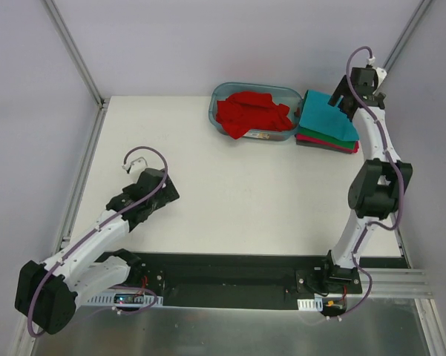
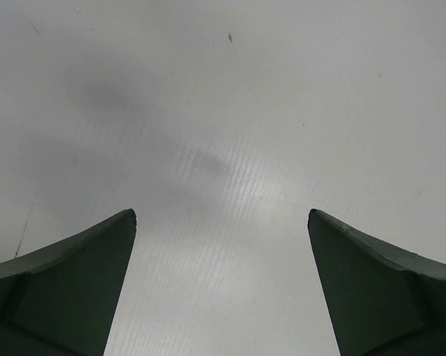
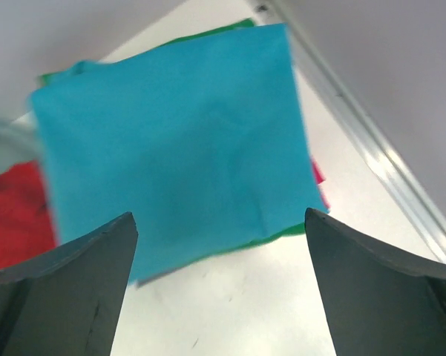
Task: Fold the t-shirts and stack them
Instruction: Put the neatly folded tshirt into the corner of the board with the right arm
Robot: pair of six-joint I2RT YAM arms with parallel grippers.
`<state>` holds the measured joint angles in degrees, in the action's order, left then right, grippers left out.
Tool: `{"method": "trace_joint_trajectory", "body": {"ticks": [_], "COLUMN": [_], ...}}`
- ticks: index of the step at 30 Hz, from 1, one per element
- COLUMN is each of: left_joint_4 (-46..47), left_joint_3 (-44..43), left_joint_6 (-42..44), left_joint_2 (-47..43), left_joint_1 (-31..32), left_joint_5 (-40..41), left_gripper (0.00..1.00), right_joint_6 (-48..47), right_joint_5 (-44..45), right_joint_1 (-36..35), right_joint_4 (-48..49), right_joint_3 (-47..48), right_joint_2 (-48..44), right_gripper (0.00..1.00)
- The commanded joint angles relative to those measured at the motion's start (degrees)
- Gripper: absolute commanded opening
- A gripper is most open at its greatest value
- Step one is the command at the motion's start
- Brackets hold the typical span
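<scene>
A folded teal-blue t-shirt (image 1: 325, 115) lies on top of a stack at the back right, over a green t-shirt (image 1: 334, 138) and a magenta t-shirt (image 1: 328, 147). In the right wrist view the teal-blue t-shirt (image 3: 171, 141) fills the middle, with green (image 3: 282, 231) and magenta (image 3: 317, 174) edges showing. A crumpled red t-shirt (image 1: 251, 113) lies in the tub (image 1: 221, 93). My right gripper (image 3: 219, 219) (image 1: 346, 95) is open and empty above the stack. My left gripper (image 2: 221, 215) (image 1: 133, 159) is open and empty over bare table at the left.
The clear blue-tinted tub stands at the back middle, touching the stack's left side. A metal frame rail (image 3: 371, 148) runs along the table's right edge, another (image 1: 82, 170) along the left. The white table (image 1: 245, 200) spreads between the arms.
</scene>
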<state>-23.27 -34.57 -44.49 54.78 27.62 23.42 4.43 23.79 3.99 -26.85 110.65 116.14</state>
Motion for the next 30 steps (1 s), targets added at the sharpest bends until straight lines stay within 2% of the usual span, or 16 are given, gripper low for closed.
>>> {"method": "trace_joint_trajectory", "body": {"ticks": [1,6,11,19,22,24,27,30], "left_joint_4": [-0.46,-0.38,-0.46,-0.46,-0.38,-0.38,-0.38,-0.38], "left_joint_3": [0.90,2.13,3.62,4.77,5.21,5.56,6.35,7.14], "left_joint_6": [0.98,1.51,2.39,3.01,3.18,3.18,2.83,2.74], "left_joint_2": [-4.06,-8.37,-12.59,-17.51,-19.18,-20.06,-21.47,-22.35], "left_joint_1": [-0.72,-0.72,-0.72,-0.72,-0.72,-0.72,-0.72,-0.72], "left_joint_5": [-2.32,-4.52,-6.63,-9.53,-9.80,-10.06,-10.85,-12.25], "left_gripper": [0.99,0.99,0.99,0.99,0.99,0.99,0.99,0.99], "right_joint_6": [-2.14,0.49,6.12,12.44,13.50,14.03,12.02,11.58], "right_joint_5": [-19.54,-32.56,-37.67,-32.50,-31.35,-27.16,-20.12,-21.05], "right_joint_1": [0.41,0.40,-1.08,-3.90,-3.90,-3.90,-3.90,-3.90], "right_joint_4": [11.36,16.13,20.16,20.96,19.22,15.80,8.24,6.45], "right_joint_3": [-13.05,-28.98,-46.28,-79.93,-89.62,-93.32,-95.00,-95.70], "right_joint_2": [-15.21,-28.48,-42.54,-72.32,-85.42,-94.47,-103.19,-108.74], "right_gripper": [0.96,0.96,0.96,0.96,0.96,0.96,0.96,0.96]}}
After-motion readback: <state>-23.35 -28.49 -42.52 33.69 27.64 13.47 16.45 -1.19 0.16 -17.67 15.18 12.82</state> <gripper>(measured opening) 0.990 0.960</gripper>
